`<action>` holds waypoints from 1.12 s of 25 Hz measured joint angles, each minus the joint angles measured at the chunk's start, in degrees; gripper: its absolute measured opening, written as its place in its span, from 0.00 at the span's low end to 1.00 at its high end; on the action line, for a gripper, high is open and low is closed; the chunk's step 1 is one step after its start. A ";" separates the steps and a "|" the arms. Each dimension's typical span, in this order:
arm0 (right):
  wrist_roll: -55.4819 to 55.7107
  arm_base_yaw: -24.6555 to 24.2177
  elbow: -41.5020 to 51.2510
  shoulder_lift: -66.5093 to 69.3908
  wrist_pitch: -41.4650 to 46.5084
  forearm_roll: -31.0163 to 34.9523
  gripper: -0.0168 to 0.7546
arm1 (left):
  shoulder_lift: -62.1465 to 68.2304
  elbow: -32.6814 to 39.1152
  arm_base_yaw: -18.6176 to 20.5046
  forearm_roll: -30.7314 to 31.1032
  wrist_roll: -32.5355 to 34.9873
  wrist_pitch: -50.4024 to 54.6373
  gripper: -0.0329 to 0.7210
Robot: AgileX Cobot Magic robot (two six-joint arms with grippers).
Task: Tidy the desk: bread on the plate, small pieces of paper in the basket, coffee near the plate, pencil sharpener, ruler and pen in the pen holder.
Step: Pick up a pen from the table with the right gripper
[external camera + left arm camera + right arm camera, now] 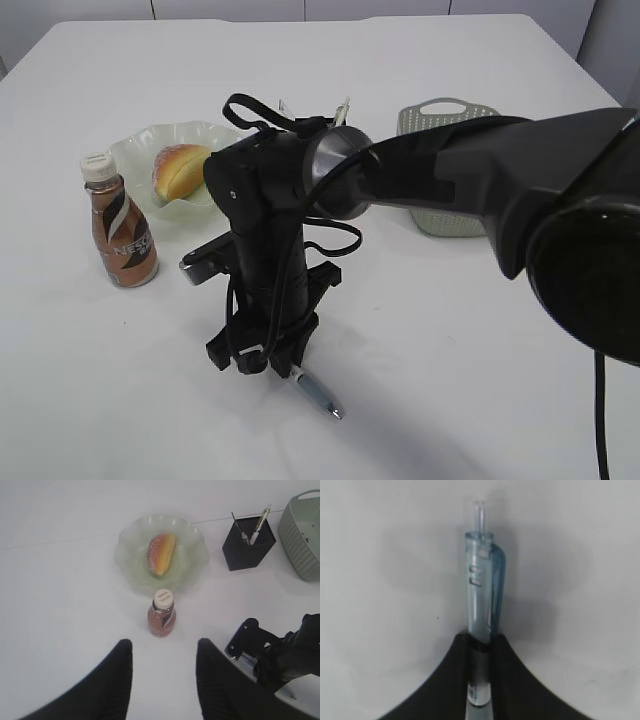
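- Right arm (480, 175) reaches in from the table's right edge, wrist bent straight down.
- Right gripper (480, 652) pinches the pen (482, 595).
- Left gripper (162, 675) hovers, jaws apart.

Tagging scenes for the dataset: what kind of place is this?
Probably a staged desk in a lab: a plain white table with a pen holder, a basket and a plate of bread.

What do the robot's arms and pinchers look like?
The right arm is big, black and chunky, with loopy black cables. Both the left gripper and right gripper have tapering black fingers.
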 joint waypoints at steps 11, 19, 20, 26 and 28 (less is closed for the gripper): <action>0.77 0.00 -0.77 0.02 0.00 -0.72 0.13 | 0.00 0.00 0.00 0.00 0.00 0.00 0.45; 0.79 0.00 -0.84 -4.11 0.00 0.17 0.13 | 0.00 0.00 0.00 0.00 0.00 0.00 0.45; 0.16 0.00 -0.84 -5.01 0.00 0.17 0.13 | 0.00 0.00 0.00 0.00 0.00 0.00 0.45; -1.22 0.00 1.84 -12.04 -5.61 0.04 0.12 | 0.00 0.00 0.00 0.00 0.00 0.00 0.45; -1.53 0.00 5.73 -15.12 -9.95 -1.01 0.12 | 0.00 0.00 0.00 0.00 0.00 0.00 0.45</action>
